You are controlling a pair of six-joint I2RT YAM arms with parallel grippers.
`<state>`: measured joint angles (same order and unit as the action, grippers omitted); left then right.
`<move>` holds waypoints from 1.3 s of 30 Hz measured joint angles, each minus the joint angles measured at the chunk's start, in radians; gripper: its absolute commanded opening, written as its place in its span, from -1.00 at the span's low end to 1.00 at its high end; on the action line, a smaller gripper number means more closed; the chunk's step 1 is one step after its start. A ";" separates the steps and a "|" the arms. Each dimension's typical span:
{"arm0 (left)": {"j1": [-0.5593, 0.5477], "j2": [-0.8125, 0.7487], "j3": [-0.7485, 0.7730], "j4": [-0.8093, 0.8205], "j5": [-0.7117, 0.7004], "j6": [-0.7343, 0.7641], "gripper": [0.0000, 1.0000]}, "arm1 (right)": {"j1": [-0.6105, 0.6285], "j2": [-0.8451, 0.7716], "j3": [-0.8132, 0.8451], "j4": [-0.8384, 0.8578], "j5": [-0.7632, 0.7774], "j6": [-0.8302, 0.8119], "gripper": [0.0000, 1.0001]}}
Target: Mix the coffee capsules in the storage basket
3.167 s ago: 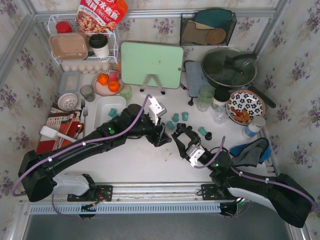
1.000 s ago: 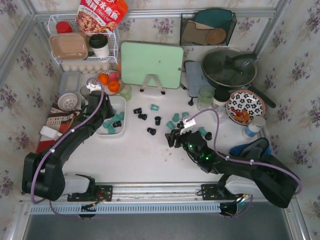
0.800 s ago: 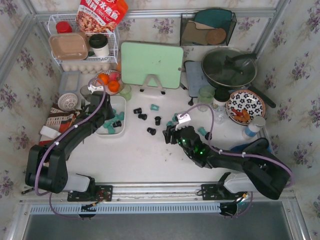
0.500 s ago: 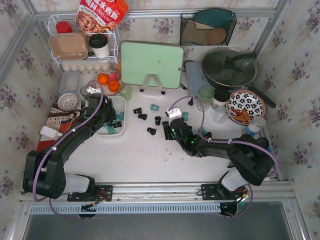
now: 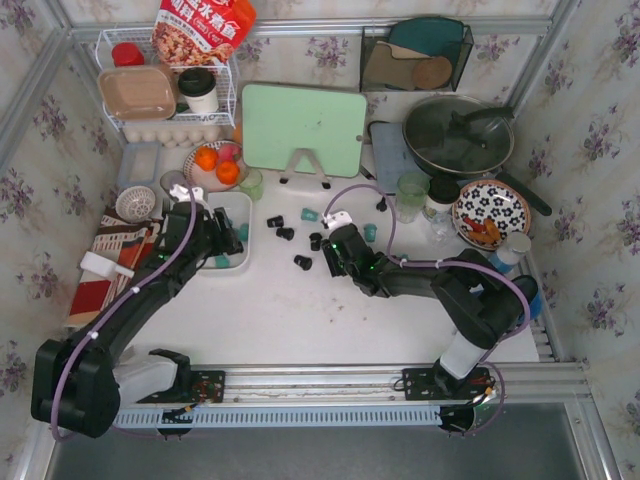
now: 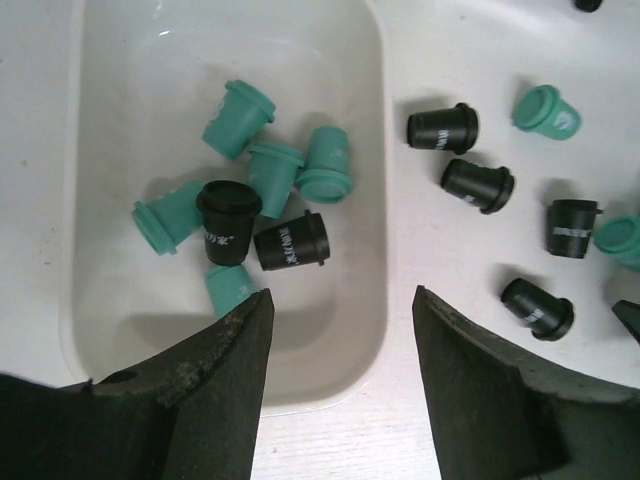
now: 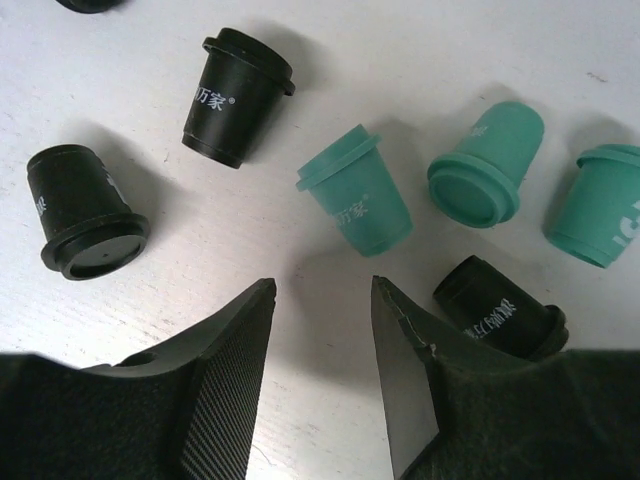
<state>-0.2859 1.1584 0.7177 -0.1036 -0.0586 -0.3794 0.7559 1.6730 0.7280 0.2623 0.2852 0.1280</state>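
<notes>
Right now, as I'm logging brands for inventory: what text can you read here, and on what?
"万家": white, on the upper black capsule.
"万家": faint, on the left teal capsule.
Lower black capsule: white print, partly hidden, unclear.
Black capsules in the basket: white print, too blurred.
Red bag: white characters, cut off, unreadable.

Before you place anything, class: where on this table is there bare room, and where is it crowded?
Free: the front table strip between the left arm and right arm, and the end of the storage basket farthest from the left jaws. Crowded: loose coffee capsules beside the basket, and the back, around the pan.
</notes>
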 measured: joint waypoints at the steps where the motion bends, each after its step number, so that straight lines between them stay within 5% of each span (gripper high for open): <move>1: -0.003 -0.013 -0.004 0.004 0.005 -0.003 0.22 | 0.000 -0.003 0.005 -0.011 0.002 0.000 0.03; 24: -0.020 -0.054 -0.024 0.043 0.055 -0.014 0.21 | -0.070 0.140 0.248 -0.177 -0.115 -0.209 0.07; 39: -0.024 -0.052 -0.034 0.063 0.086 -0.018 0.19 | -0.071 0.155 0.256 -0.214 -0.123 -0.178 -0.32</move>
<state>-0.3099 1.1061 0.6834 -0.0410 0.0277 -0.3973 0.6849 1.8282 0.9844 0.0483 0.1623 -0.0502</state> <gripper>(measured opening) 0.597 0.394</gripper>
